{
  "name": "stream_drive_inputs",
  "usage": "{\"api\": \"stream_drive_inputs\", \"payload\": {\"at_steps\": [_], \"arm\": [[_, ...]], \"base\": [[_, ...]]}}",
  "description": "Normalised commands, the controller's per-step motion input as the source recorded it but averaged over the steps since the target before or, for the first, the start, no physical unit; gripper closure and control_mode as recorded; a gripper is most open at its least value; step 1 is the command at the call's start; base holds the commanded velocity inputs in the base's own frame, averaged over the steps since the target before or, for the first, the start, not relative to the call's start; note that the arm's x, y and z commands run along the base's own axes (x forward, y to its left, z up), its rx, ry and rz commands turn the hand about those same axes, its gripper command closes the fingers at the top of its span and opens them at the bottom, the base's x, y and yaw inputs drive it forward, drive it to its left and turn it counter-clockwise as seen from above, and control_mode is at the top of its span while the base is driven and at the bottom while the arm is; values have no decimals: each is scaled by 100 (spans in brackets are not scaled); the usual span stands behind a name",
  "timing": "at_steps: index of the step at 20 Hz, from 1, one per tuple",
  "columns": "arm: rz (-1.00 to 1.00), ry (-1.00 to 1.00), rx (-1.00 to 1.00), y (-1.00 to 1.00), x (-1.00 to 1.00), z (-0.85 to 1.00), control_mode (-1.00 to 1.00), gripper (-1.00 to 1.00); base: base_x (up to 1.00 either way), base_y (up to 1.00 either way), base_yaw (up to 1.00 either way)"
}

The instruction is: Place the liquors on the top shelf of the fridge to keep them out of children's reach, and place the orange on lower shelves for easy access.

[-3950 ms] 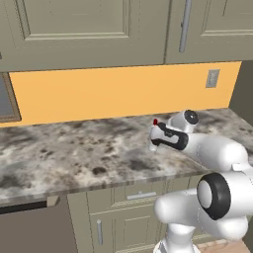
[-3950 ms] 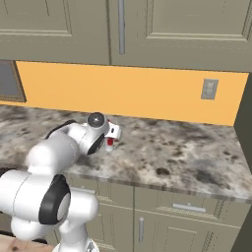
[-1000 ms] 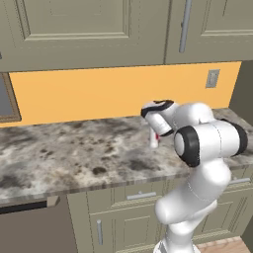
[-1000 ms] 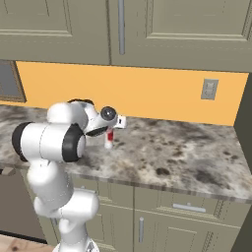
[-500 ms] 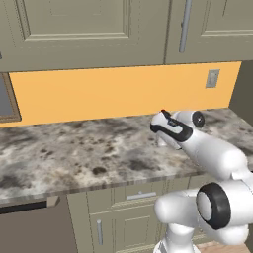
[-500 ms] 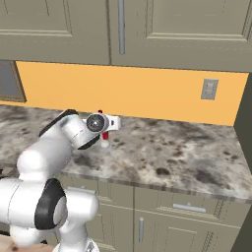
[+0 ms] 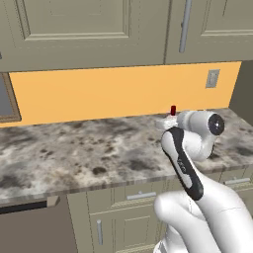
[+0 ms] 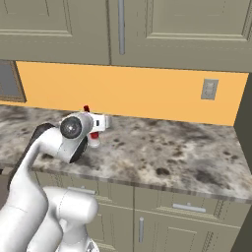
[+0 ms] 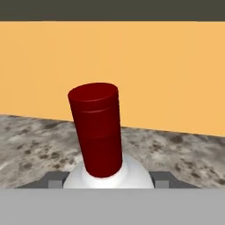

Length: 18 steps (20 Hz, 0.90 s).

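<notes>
Over the speckled stone counter (image 8: 162, 152), the gripper (image 9: 104, 180) pinches a liquor bottle (image 9: 97, 132) by its shoulders, red cap up.

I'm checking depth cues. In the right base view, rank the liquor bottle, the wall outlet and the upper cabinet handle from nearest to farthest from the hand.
1. Liquor bottle: right at the hand, above the counter.
2. Upper cabinet handle: above, slightly right.
3. Wall outlet: far right on the orange wall.

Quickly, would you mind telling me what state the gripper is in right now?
Gripper: closed on a liquor bottle, one finger at each side of its shoulder, red cap rising between them.
</notes>
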Motion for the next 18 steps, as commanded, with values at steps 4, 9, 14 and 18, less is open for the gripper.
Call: {"api": "stream_drive_inputs", "payload": {"at_steps": [4,9,14,18], "arm": [[0,2,0,1,-81,100,-100,100],[0,8,-4,13,-65,96,-100,100],[-3,13,-5,12,-74,71,-100,100],[-2,13,-9,0,-59,9,-100,100]], "base": [[0,0,0],[0,0,0],[0,0,0],[0,0,0]]}}
